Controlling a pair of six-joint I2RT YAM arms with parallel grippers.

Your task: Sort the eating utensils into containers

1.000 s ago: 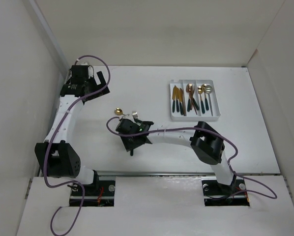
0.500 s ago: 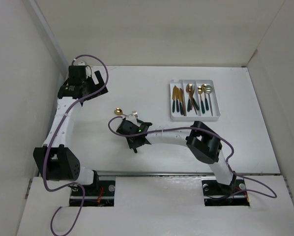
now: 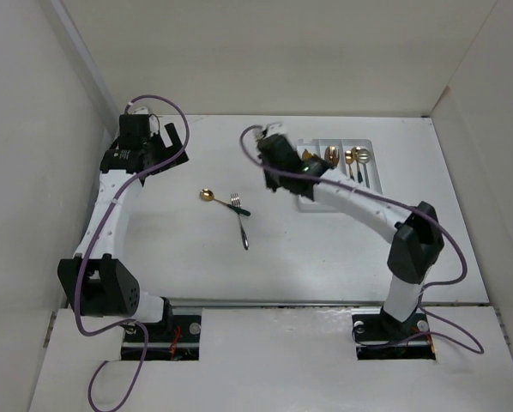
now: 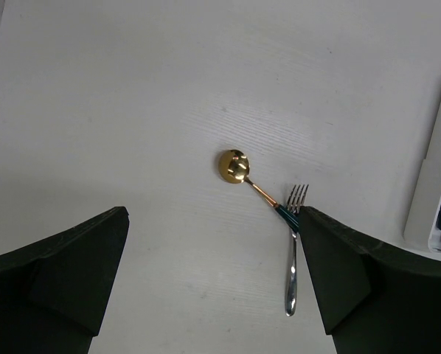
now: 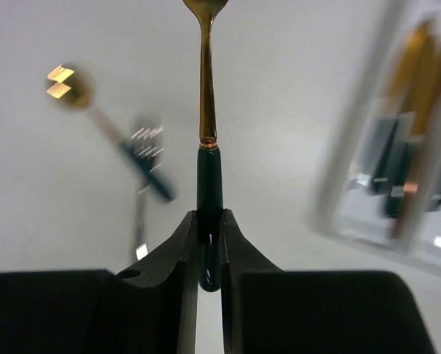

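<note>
My right gripper [image 5: 209,215] is shut on the dark teal handle of a gold-stemmed utensil [image 5: 209,173]; its head is cut off at the top of the right wrist view. In the top view this gripper [image 3: 272,153] hovers just left of the white three-compartment tray [image 3: 342,208], which holds several utensils [image 3: 310,176]. A gold spoon [image 3: 207,195] with a teal handle and a silver fork [image 3: 242,225] lie crossed on the table, also in the left wrist view, spoon [image 4: 234,164] and fork [image 4: 292,258]. My left gripper [image 3: 181,146] is open and empty, high above them [image 4: 209,280].
White walls close in the table at the left, back and right. The tray's edge [image 4: 427,199] shows at the right of the left wrist view and, blurred [image 5: 353,184], in the right wrist view. Purple cables trail from both arms.
My right arm has swung from the table's middle, by the spoon and fork, up and right to the tray's left side with the utensil in its jaws. The left arm is still.
</note>
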